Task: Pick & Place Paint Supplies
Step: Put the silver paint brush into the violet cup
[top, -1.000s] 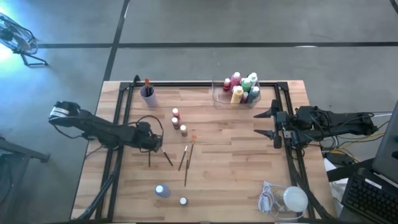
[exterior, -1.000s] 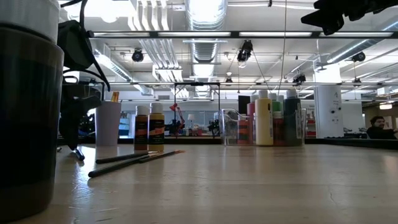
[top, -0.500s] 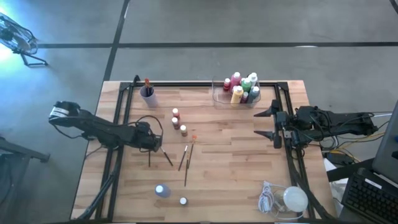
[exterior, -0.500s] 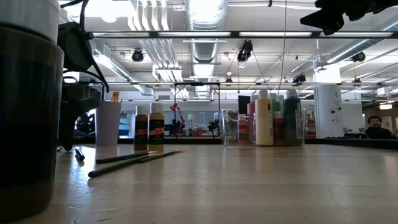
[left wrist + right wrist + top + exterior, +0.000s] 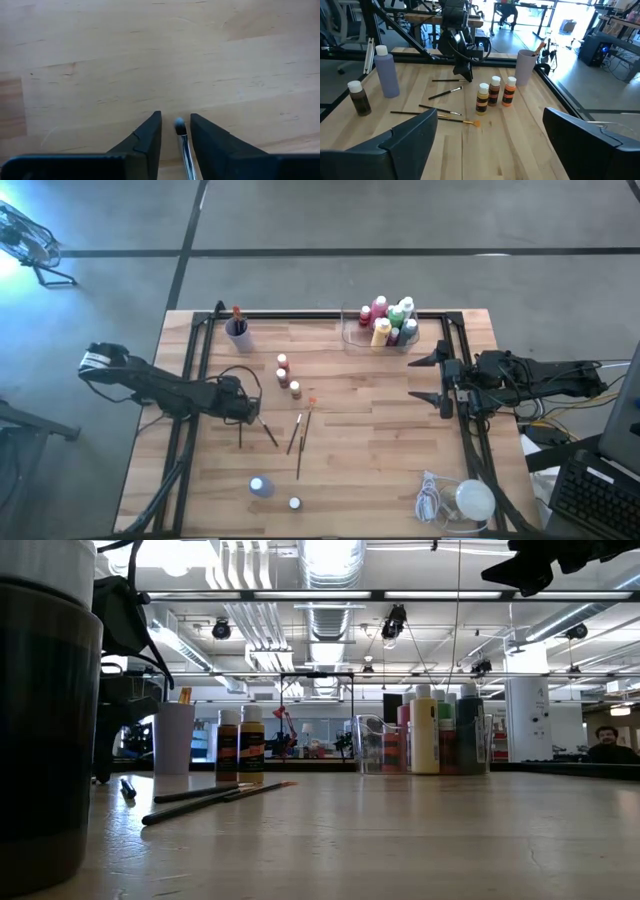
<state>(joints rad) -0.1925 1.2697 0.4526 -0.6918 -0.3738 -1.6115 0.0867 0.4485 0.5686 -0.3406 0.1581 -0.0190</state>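
Observation:
Several thin dark paintbrushes lie flat on the wooden table's middle. My left gripper points down over the leftmost brush. In its wrist view the open fingers stand close on either side of that brush's end, with a narrow gap on each side. Three small bottles stand in a row behind the brushes. A purple bottle and a small brown one stand near the front edge. My right gripper hangs open, high at the table's right.
A clear tray at the back holds several paint bottles. A purple cup with a brush in it stands at the back left. A white round lump with a coiled cord lies at the front right. A black frame edges the table.
In the low view my left gripper's fingers have drawn closer together around the brush's end while the hand has stayed in place. The brush has not moved.

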